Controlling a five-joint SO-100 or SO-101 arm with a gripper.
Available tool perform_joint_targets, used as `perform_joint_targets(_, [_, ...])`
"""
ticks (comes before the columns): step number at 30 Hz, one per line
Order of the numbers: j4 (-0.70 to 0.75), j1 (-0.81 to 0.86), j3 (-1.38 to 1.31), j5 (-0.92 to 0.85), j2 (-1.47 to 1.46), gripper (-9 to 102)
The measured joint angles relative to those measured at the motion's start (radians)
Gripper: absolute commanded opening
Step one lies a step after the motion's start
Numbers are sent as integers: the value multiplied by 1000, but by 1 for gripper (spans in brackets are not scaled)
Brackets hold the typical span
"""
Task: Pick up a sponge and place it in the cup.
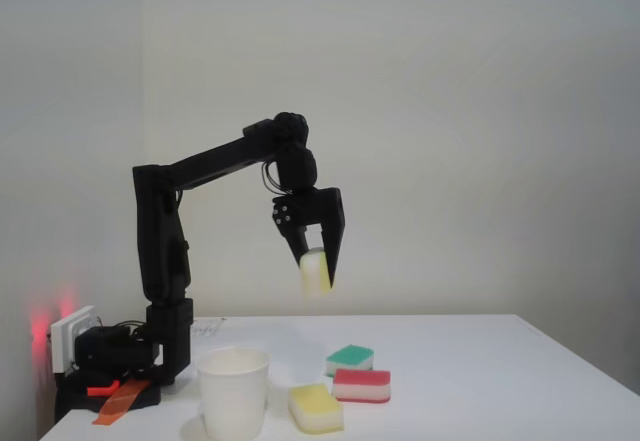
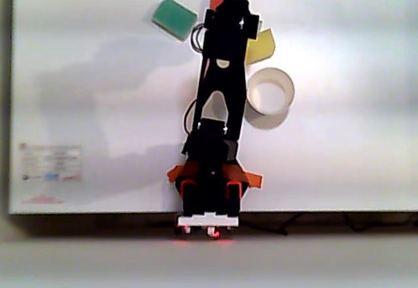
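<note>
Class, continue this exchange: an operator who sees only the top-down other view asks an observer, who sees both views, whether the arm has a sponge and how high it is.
Operator: Is the gripper holding anything?
Observer: Yes. In the fixed view the gripper is shut on a pale-yellow sponge.
Operator: Is it off the table?
Observer: Yes. It hangs well above the table, higher than the rim of the cup and to the right of it in that view.

Soft, even, dimmish light; faint arm shadows on the white table [image 2: 98, 105]; both views slightly blurred.
</note>
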Motion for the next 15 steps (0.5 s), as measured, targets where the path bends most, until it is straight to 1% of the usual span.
perform_joint_targets(5, [3, 132, 71, -61, 38, 0])
perform_joint_targets(10, [3, 210, 147, -89, 109, 0])
perform_joint_targets(15, [3, 307, 224, -170, 184, 0])
